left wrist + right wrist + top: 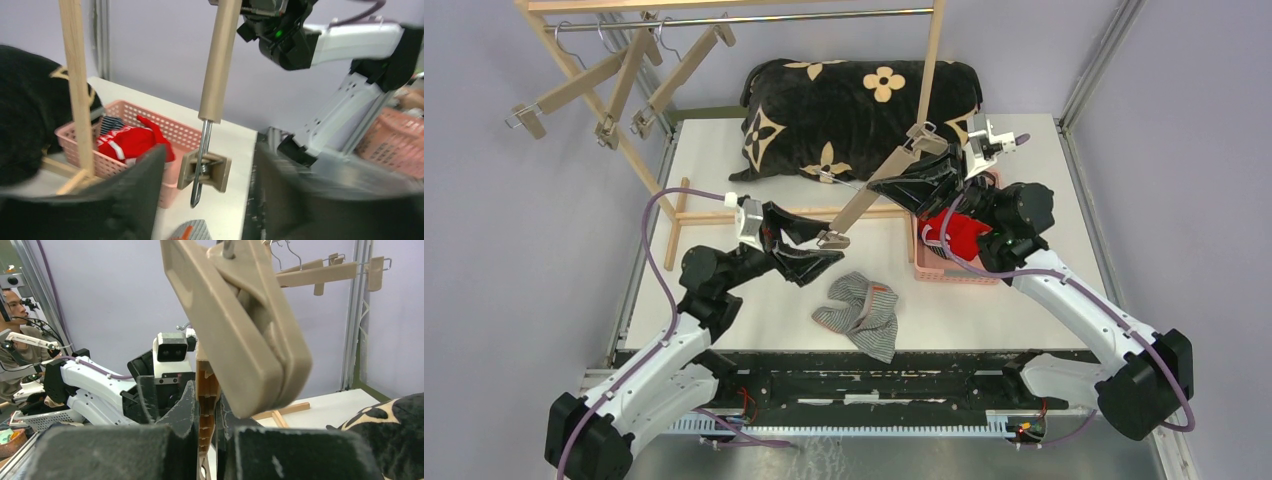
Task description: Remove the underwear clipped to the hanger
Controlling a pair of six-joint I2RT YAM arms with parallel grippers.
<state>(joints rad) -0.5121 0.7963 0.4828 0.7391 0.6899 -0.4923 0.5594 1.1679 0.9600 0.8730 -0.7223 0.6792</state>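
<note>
Looking at the hanger, both clips are showing up bare as far as I can tell, so no underwear is hanging off it right now. The grey pinstriped pair is lying crumpled on the table, at about 6 o'clock from the hanger's low end and apart from both arms. The red pair is sitting in the pink basket over at 3 o'clock. The navy striped pair is tucked in beside it, only peeking out in the left wrist view.

The right gripper is clamping the hanger's wooden bar around its middle and holding it tilted. The left gripper is hanging with its fingers wide apart, gripping nothing, with the lower clip right at its fingertips.

Handling-wise, I'm guessing all three pairs are feather-light floppy cloth, not slippery or fragile, so they're going to bunch and drape instead of keeping a shape. If one needs picking up, I'm thinking pinch a raised fold or the thicker waistband, like the orange-edged band on the grey one. A flat single layer hugging the table looks like a worse bet.
</note>
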